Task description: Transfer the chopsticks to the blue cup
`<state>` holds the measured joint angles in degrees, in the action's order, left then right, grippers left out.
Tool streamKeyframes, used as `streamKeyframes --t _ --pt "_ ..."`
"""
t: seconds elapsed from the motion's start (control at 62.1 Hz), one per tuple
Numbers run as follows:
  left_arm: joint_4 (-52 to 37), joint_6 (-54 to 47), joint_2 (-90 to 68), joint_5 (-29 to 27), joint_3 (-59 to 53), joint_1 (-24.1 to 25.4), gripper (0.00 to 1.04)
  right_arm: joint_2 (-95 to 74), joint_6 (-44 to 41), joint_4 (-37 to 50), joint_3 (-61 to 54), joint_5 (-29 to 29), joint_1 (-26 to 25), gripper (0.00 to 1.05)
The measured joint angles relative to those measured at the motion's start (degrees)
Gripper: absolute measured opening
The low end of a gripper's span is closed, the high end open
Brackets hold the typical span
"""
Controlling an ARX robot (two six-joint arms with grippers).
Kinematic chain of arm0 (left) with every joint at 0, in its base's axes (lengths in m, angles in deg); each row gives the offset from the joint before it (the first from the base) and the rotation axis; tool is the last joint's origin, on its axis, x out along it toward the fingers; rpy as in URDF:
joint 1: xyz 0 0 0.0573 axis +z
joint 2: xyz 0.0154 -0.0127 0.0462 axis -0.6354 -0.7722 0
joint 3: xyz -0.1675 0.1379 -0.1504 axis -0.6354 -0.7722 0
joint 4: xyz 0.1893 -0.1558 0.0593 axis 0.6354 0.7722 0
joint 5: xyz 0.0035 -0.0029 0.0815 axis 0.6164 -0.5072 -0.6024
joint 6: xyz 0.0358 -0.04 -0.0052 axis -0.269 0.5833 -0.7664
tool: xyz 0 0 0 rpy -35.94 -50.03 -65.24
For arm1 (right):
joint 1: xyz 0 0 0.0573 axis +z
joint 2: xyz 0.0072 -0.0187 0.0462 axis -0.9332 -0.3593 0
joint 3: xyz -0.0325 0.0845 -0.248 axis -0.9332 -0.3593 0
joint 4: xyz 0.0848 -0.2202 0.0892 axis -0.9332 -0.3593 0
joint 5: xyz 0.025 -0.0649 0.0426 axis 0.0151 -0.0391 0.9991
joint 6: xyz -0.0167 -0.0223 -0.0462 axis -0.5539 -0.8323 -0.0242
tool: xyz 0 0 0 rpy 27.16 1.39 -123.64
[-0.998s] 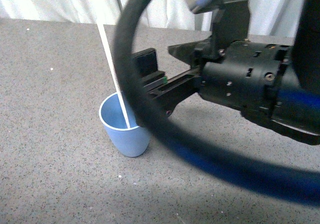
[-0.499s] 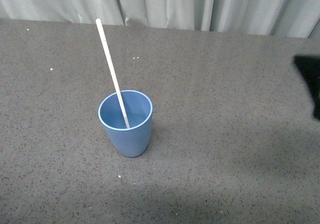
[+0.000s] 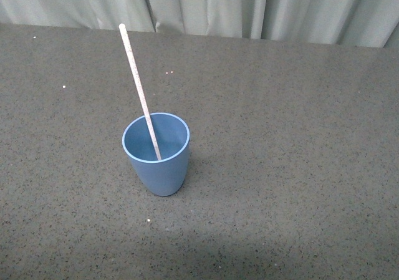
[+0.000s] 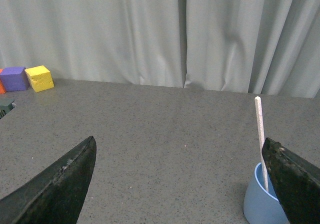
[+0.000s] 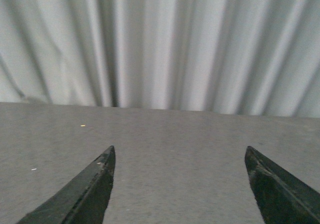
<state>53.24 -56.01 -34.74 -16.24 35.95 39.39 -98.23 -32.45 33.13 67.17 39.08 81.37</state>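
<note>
The blue cup (image 3: 157, 153) stands upright on the grey table. The chopstick (image 3: 138, 86) stands in it, its lower end inside, leaning up and away to the left. No gripper shows in the front view. In the left wrist view my left gripper (image 4: 180, 149) is open and empty; the blue cup (image 4: 260, 201) with the chopstick (image 4: 260, 136) sits beside one finger, partly hidden by it. In the right wrist view my right gripper (image 5: 180, 154) is open and empty over bare table.
A pale curtain (image 3: 249, 9) hangs along the table's far edge. In the left wrist view a yellow block (image 4: 39, 78) and a purple block (image 4: 13, 78) sit at the far edge by the curtain.
Two seconds ago my right arm filled the front view next to the cup. It has drawn back out of view to the right. The chopstick stays in the cup.
</note>
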Motion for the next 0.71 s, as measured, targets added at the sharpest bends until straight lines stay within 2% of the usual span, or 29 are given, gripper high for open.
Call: streamKeyframes --t 0.048,0.064,0.097,0.241,0.29,0.37,0.708 --pt "0.00 0.00 0.00 0.00 0.00 0.00 0.98 1.18 0.79 -0.85 -0.37 3.52 -1.11 0.65" --pt "0.00 -0.02 0.00 0.00 0.00 0.00 0.98 2.12 1.44 -1.55 -0.74 5.27 -1.92 0.59" --pt "0.00 0.00 0.00 0.00 0.00 0.00 0.98 3.04 1.81 -2.27 -1.05 6.47 -2.67 0.53" --pt "0.00 -0.02 0.00 0.00 0.00 0.00 0.98 6.71 2.51 -4.74 -1.81 8.66 -5.14 0.28" --pt "0.00 0.00 0.00 0.00 0.00 0.00 0.98 8.52 2.64 -5.68 -2.62 14.47 -9.46 0.13" --pt "0.00 0.00 0.00 -0.02 0.00 0.00 0.98 10.12 2.56 -5.70 -3.93 15.02 -12.00 0.01" --pt "0.00 0.00 0.00 0.00 0.00 0.00 0.98 16.57 2.93 -11.89 -3.93 15.63 -12.28 0.01"
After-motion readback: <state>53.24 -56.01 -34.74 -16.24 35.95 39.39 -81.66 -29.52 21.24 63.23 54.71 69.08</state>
